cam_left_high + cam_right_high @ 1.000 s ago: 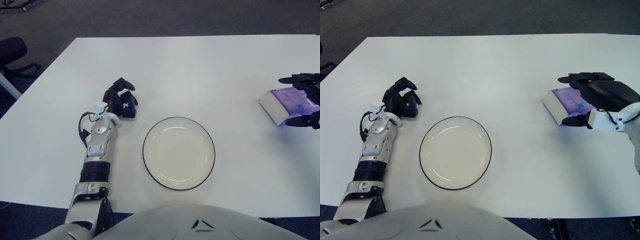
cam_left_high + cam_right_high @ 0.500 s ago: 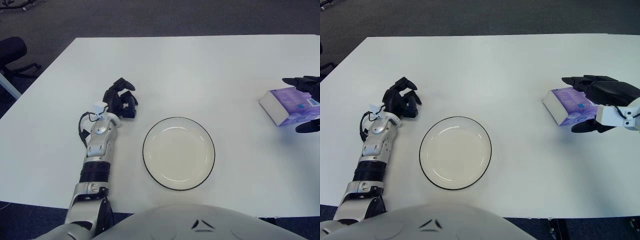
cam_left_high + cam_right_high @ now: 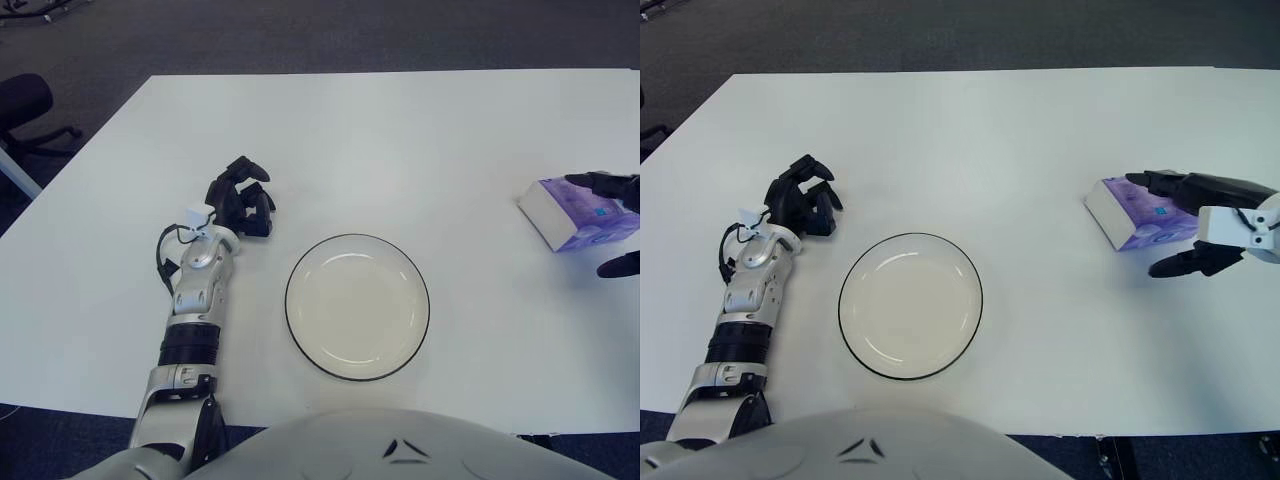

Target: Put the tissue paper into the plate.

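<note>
The tissue paper pack (image 3: 1127,212), purple on top with a white side, lies on the white table (image 3: 1020,130) at the right. My right hand (image 3: 1152,226) is at the pack with its fingers (image 3: 1175,183) stretched over the top far edge and its thumb (image 3: 1180,265) spread apart, clear of the near side; it is open and holds nothing. The round white plate (image 3: 910,305) with a dark rim sits near the front middle, with nothing in it. My left hand (image 3: 802,203) shows left of the plate, fingers curled on nothing.
The table's far edge and left corner border a dark carpeted floor. A black office chair (image 3: 28,105) stands off the table at the far left. Open table surface lies between the plate and the pack.
My right hand has drawn back to the right and its thumb has come off the pack's near side. The pack, the plate and the left hand have not moved.
</note>
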You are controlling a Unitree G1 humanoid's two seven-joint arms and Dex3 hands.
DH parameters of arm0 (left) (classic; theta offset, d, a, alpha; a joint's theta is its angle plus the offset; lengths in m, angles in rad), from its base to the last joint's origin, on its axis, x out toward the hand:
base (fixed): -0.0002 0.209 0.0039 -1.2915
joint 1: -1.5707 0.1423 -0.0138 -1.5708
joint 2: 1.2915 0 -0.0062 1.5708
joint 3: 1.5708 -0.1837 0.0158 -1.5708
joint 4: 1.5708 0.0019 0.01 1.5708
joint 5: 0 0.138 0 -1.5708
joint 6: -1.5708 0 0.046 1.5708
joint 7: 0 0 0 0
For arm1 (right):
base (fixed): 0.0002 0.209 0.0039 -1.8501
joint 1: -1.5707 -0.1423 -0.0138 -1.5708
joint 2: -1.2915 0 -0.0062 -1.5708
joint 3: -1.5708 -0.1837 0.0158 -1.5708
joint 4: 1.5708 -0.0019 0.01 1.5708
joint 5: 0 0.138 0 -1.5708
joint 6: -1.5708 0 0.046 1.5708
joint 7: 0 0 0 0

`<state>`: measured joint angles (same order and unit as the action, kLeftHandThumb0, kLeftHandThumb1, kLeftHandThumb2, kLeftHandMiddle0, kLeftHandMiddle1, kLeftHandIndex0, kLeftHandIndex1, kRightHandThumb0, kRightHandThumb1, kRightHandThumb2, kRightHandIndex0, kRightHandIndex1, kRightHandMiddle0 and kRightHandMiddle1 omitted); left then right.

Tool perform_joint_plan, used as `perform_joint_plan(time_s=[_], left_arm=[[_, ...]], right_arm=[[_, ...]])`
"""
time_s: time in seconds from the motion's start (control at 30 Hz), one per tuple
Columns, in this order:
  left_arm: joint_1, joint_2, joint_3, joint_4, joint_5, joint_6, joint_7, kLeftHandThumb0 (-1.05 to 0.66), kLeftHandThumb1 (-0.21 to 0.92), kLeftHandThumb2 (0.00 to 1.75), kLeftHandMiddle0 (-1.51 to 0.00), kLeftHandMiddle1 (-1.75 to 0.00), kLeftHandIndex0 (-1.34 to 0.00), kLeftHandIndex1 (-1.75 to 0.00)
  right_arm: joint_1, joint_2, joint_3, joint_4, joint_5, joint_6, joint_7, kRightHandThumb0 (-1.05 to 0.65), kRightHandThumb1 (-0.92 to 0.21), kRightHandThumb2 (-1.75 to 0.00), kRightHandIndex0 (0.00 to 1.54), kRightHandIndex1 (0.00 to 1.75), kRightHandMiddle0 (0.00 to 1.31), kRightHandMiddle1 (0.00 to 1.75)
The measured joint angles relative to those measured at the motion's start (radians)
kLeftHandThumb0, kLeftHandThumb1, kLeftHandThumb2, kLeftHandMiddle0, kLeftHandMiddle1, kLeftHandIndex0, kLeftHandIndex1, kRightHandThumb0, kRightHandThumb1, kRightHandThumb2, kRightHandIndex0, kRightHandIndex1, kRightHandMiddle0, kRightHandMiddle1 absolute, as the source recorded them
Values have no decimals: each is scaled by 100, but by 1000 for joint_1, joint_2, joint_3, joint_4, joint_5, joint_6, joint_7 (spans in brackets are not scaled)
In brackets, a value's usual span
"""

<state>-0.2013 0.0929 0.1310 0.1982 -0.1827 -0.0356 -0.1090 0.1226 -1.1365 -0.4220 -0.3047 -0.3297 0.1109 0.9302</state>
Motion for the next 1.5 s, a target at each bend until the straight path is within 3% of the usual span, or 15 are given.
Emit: perform_joint_plan(time_s=[0.23, 0.47, 0.87, 1.1, 1.5], left_arm=[[2, -1, 1, -4, 4, 0, 12, -1, -7, 175, -89, -175, -70, -171], [2, -2, 2, -7, 6, -3, 22, -1, -7, 175, -89, -175, -70, -171], [11, -5, -1, -31, 31, -24, 35, -1, -7, 175, -89, -175, -70, -171], [13, -7, -2, -34, 41, -35, 43, -1, -7, 175, -89, -175, -69, -172], [16, -6, -2, -36, 43, -43, 45, -1, -7, 175, -89, -175, -69, -172]], right_arm=[[-41, -26, 76, 20, -1, 66, 31, -87, -58, -46, 0, 0, 0, 0], [-52, -5, 137, 61, -43, 48, -77, -83, -54, -50, 0, 0, 0, 0], [-219, 29, 319, 415, -129, -181, -340, -87, -53, -54, 0, 0, 0, 0], [-258, 28, 347, 539, -125, -305, -419, -89, -53, -54, 0, 0, 0, 0], [-273, 26, 360, 571, -93, -350, -419, -94, -61, -47, 0, 0, 0, 0]])
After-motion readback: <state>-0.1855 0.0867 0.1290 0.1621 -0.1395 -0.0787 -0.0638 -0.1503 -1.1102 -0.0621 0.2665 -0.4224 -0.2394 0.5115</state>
